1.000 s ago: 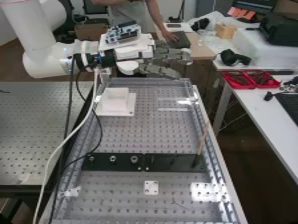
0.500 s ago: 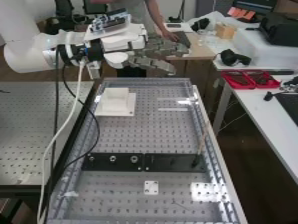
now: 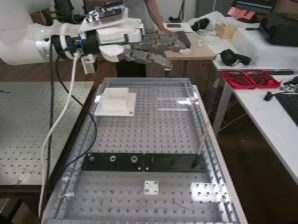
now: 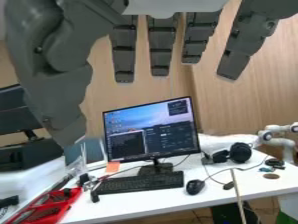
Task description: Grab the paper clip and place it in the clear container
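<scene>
Fingers [image 4: 161, 50] wide, high over worktop [image 3: 140, 135]

Left: white cable [image 3: 72, 75] hangs, may snag on lowering. Left of centre: white box [image 3: 116, 103]. Upper centre: fingers straight, pointing right, beyond worktop's far edge. Paper clip, clear container: cannot tell where, so approach line unsettled. Right of centre: thin rod [image 3: 203, 140] leaning; give room.

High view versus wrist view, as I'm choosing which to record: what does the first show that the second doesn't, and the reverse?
High view: a white square block on the perforated bench, and a black strip with round metal fittings.
Wrist view: a wood-panelled wall.
Both: the robot hand and red trays.
</scene>
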